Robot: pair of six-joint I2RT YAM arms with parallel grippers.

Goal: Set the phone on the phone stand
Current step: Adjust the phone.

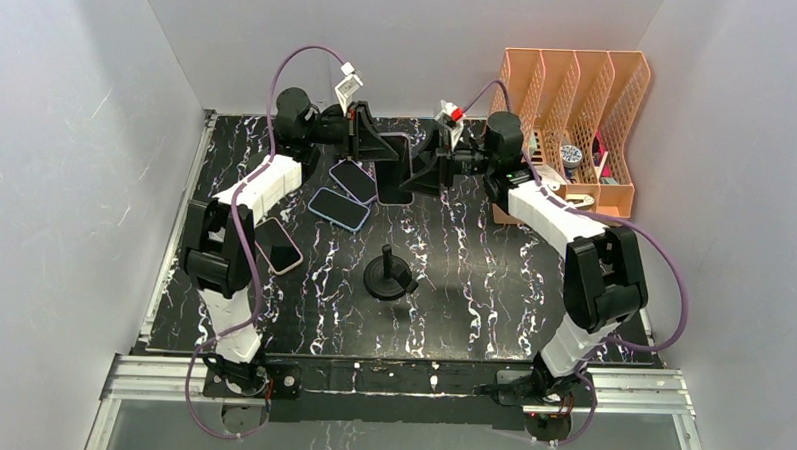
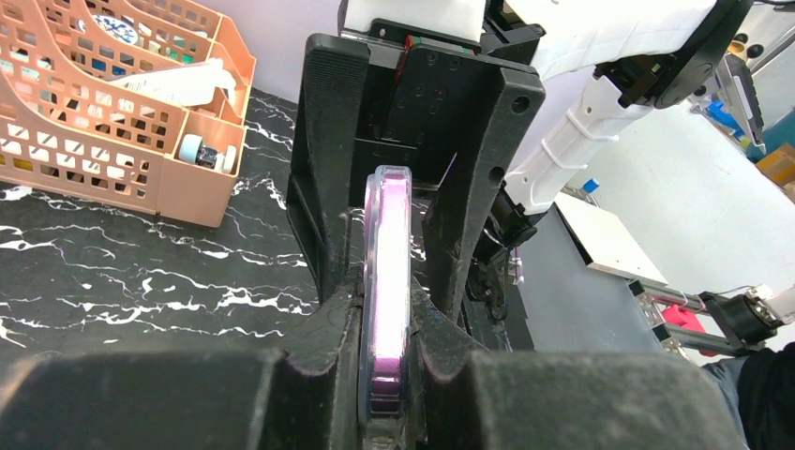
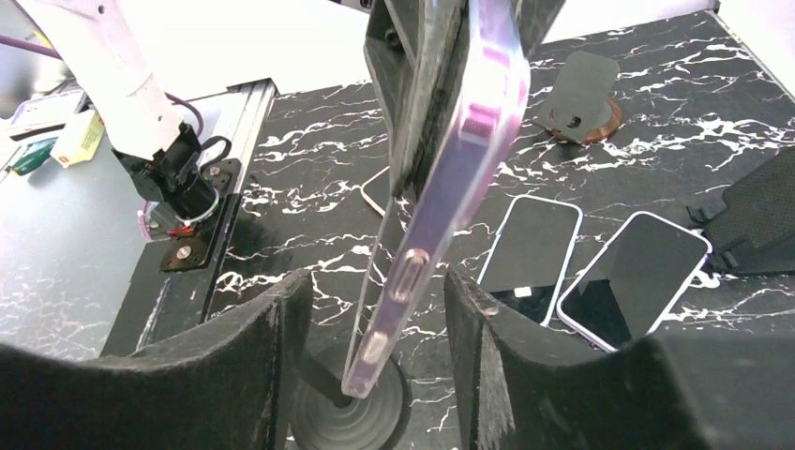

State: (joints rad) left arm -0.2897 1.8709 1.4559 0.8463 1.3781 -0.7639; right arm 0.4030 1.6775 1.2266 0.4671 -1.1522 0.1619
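Observation:
A phone (image 1: pixel 394 175) in a clear purple-edged case hangs edge-on above the marble table (image 1: pixel 472 288), held at the back middle. My left gripper (image 1: pixel 369 144) is shut on its upper part, the pads pressing both faces (image 2: pixel 386 319). The phone (image 2: pixel 389 244) runs away from the left wrist camera into my right gripper (image 1: pixel 429 166). The right gripper (image 3: pixel 377 286) stands open around the lower end of the phone (image 3: pixel 450 178), with a gap on each side. The black phone stand (image 1: pixel 388 275) sits mid-table; its round base (image 3: pixel 366 422) shows just under the phone's lower tip.
Three other phones lie flat at the back left (image 1: pixel 354 178) (image 1: pixel 337 208) (image 1: pixel 279 246). An orange file organiser (image 1: pixel 578 121) stands at the back right. A black plate on a round base (image 3: pixel 581 94) sits near the far corner. White walls close in three sides.

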